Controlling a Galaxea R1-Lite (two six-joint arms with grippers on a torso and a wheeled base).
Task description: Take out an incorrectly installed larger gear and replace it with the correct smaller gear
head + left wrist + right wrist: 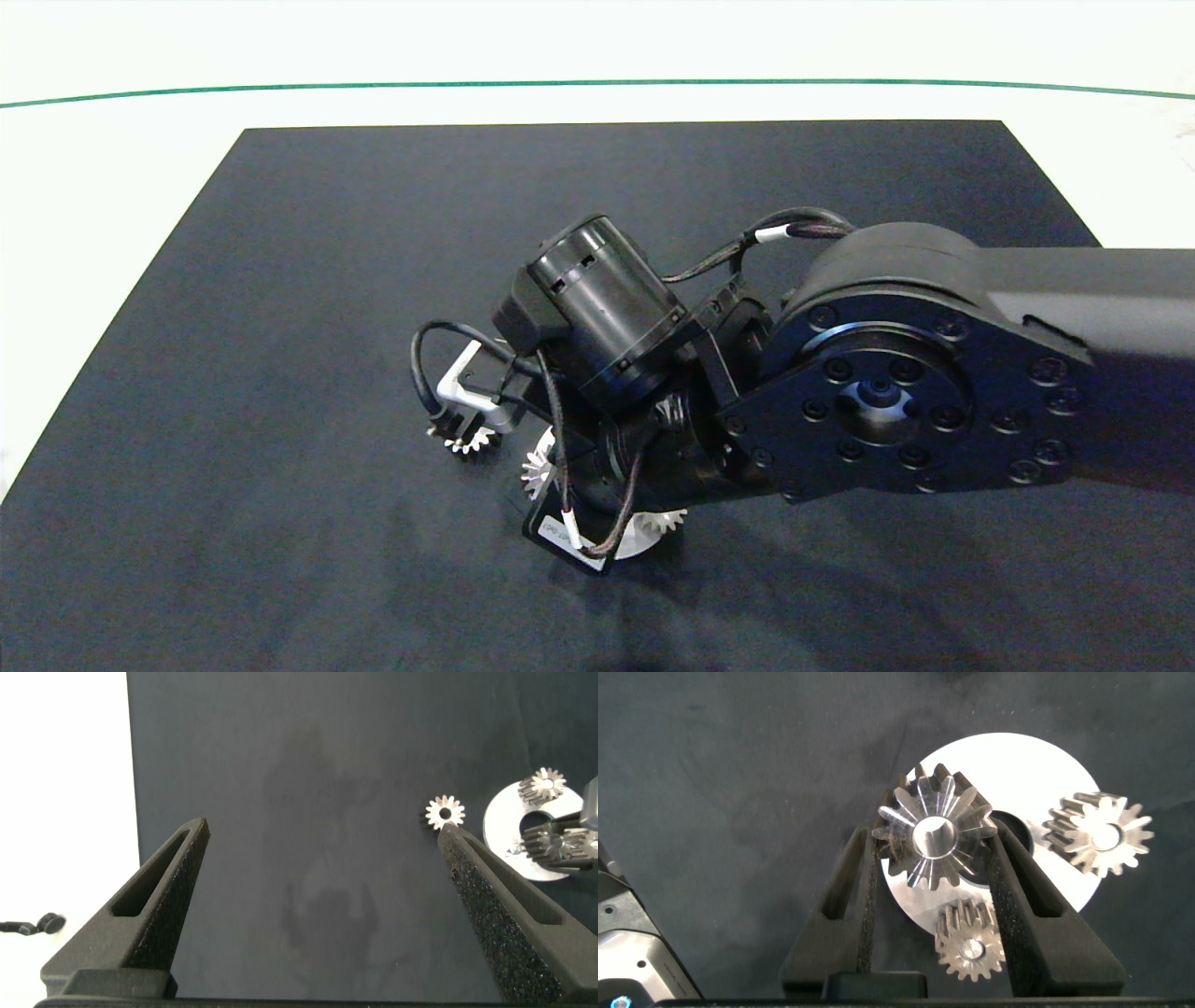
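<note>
My right gripper is shut on the smaller gear, a silver gear with many blunt teeth, one finger pressing each side. It sits over the edge of the white round plate, beside a dark round hole in that plate. The larger gear, star-like with a dark centre hole, lies flat on the black mat just off the plate; the head view shows this larger gear beside the right wrist. My left gripper hangs open over bare mat, out of the head view.
Two other gears with pale centres stand on the plate, one at its rim and one between my right fingers' bases. The right arm covers most of the plate from above. White table surrounds the mat.
</note>
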